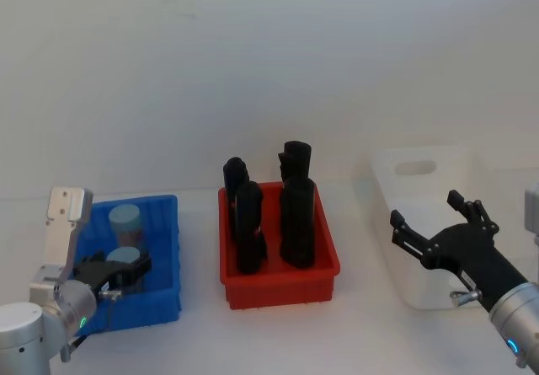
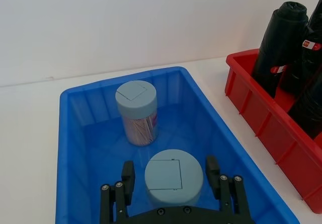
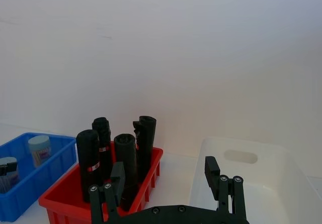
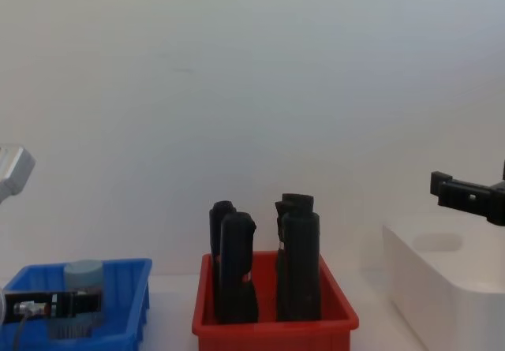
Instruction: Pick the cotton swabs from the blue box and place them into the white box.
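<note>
Two cotton swabs jars with grey-blue lids stand in the blue box (image 1: 173, 261): a far jar (image 1: 126, 221) and a near jar (image 1: 124, 257). My left gripper (image 1: 126, 271) is down inside the box, open, its fingers (image 2: 128, 179) straddling the near jar (image 2: 173, 176). A small gap shows beside one finger. The far jar (image 2: 137, 110) stands free behind it. My right gripper (image 1: 425, 209) hovers open and empty over the white box (image 1: 421, 286) at the right. From the right wrist view that gripper (image 3: 165, 172) faces the white box (image 3: 282, 158).
A red bin (image 1: 278, 286) holding several tall black cylinders (image 1: 296, 219) stands between the blue box and the white box. A plain white wall runs behind the table. Bare tabletop lies in front of the bins.
</note>
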`<state>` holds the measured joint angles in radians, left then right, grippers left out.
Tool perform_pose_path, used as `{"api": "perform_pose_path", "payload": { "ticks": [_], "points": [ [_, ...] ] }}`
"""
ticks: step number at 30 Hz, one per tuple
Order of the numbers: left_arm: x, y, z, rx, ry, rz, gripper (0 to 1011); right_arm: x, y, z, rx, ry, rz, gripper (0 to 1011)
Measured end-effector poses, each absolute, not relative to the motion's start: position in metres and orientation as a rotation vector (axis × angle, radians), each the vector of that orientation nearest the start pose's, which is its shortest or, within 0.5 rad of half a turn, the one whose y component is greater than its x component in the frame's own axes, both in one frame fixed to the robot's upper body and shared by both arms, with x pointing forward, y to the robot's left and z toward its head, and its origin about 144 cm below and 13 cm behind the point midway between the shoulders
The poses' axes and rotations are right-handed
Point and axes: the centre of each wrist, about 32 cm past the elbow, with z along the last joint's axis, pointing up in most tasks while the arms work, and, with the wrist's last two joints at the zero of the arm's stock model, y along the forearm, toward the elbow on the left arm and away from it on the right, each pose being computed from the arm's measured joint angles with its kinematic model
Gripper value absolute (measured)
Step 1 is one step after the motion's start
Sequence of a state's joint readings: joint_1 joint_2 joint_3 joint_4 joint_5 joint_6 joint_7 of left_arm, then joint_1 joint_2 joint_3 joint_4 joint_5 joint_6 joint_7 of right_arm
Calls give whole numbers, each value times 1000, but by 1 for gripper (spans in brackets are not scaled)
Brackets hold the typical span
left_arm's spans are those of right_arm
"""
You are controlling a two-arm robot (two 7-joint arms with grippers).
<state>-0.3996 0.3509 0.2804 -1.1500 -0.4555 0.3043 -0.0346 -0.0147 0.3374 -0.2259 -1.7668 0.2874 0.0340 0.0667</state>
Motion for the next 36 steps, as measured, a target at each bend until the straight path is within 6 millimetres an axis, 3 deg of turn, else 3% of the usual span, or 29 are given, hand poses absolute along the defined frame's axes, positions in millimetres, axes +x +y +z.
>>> {"api": "perform_pose_path", "payload": {
  "ticks": [9,25,36],
  "points": [
    [563,298,1152,301,323,1414,671,443,-237,1189,26,-75,-1229,1002],
    [563,299,1161,288,285,1401,661,443,-237,1189,26,-75,-1229,1001],
    [560,295,1192,263,191,1344,661,443,-237,1189,26,-75,-1230,1002]
  ]
}}
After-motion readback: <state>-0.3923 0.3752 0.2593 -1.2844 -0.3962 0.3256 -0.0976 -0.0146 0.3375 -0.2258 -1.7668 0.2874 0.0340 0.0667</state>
